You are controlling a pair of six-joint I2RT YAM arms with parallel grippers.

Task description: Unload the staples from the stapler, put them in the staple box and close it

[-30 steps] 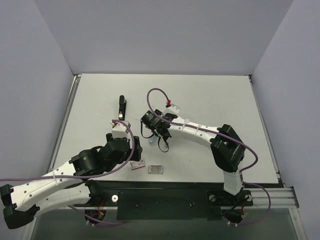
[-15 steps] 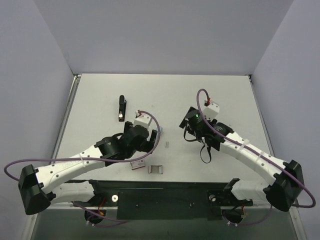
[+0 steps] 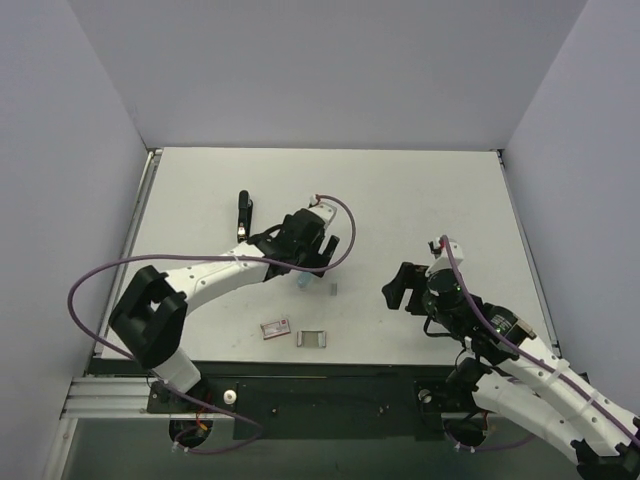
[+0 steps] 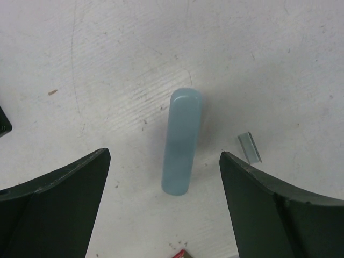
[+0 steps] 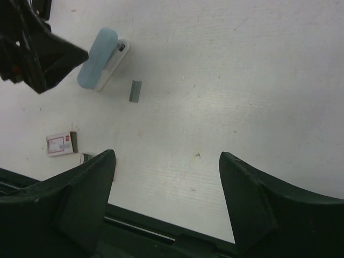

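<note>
The slim black stapler (image 3: 243, 215) lies at the left of the table, untouched. My left gripper (image 3: 312, 264) is open just right of it, hovering over a light-blue bar with a white underside (image 3: 306, 280). In the left wrist view the bar (image 4: 183, 141) lies between the spread fingers of my left gripper (image 4: 164, 156), apart from both. A short grey strip of staples (image 3: 333, 289) lies right of the bar, also seen in the left wrist view (image 4: 250, 147). My right gripper (image 3: 400, 288) is open and empty over bare table (image 5: 166, 155).
A small red-and-white staple box (image 3: 274, 327) and a grey metal piece (image 3: 313, 339) lie near the table's front edge. The right wrist view shows the bar (image 5: 97, 66), the staple strip (image 5: 135, 91), the box (image 5: 60, 144) and the dark front rail (image 5: 161, 236).
My left arm swung from the near left out to the table's middle, over the light-blue bar. My right arm drew back from the bar to the near right.
</note>
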